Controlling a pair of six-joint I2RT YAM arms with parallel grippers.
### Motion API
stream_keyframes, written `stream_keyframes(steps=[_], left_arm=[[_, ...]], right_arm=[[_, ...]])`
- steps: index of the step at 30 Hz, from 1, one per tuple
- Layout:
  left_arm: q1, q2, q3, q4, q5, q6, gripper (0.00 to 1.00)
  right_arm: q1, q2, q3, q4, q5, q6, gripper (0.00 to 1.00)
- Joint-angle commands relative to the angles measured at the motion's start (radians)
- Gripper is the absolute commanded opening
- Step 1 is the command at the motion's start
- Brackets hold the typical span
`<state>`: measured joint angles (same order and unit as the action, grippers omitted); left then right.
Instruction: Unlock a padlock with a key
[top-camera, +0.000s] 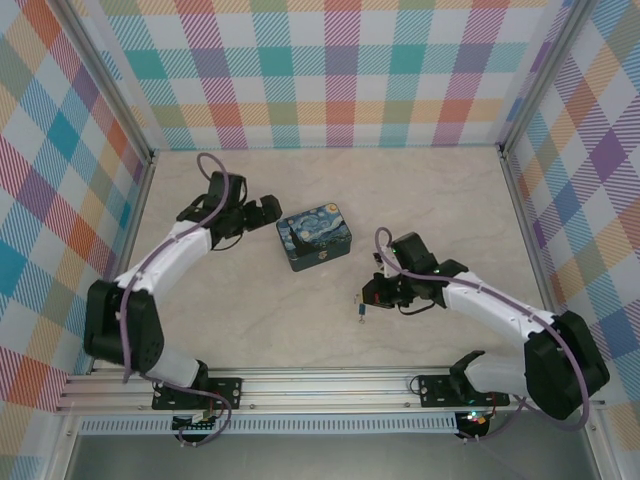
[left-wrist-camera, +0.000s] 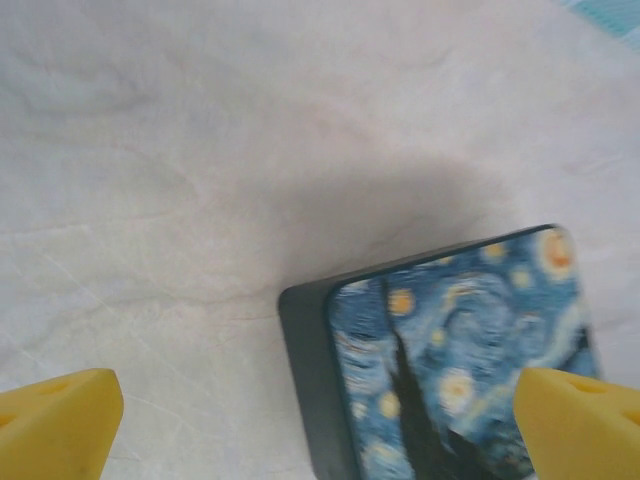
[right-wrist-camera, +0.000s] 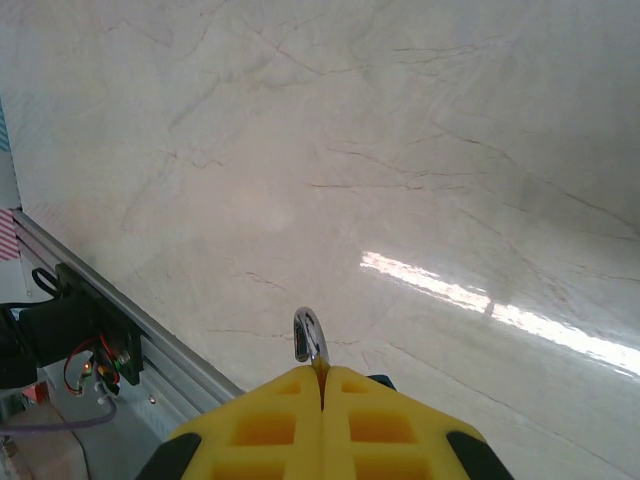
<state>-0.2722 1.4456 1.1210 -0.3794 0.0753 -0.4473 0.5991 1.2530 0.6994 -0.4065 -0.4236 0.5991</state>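
**A:** Padlock (right-wrist-camera: 309, 336), where is it?

**B:** At the tip of the right gripper (right-wrist-camera: 322, 372). The yellow fingers are pressed together on it, its silvery shackle pokes out ahead of them, and it sits low over the table (top-camera: 250, 320).

**A:** Its long axis?

**B:** From above it seems to run near-to-far, but it is too small to be sure.

**A:** And the other arm?

**B:** The left gripper (left-wrist-camera: 320, 415) gapes wide beside the Starry Night box (top-camera: 315, 238), elbow bent, well apart from the padlock. The right arm, stretched forward and inward, is much nearer.
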Motion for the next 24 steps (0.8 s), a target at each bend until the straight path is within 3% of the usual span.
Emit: stream_keyframes(steps=[1,13,24], left_arm=[[0.010,-0.098,-0.038,-0.003,-0.028,0.035,1.00],[0.011,-0.272,-0.028,-0.137,-0.133,0.096,1.00],[0.013,-0.322,-0.004,-0.163,-0.168,0.105,1.00]], right_arm=[[0.039,0.073,0.068,-0.023,0.030,0.028,0.02],[0.078,0.378,0.208,0.083,0.059,0.026,0.02],[0.082,0.494,0.251,0.139,0.069,0.028,0.06]])
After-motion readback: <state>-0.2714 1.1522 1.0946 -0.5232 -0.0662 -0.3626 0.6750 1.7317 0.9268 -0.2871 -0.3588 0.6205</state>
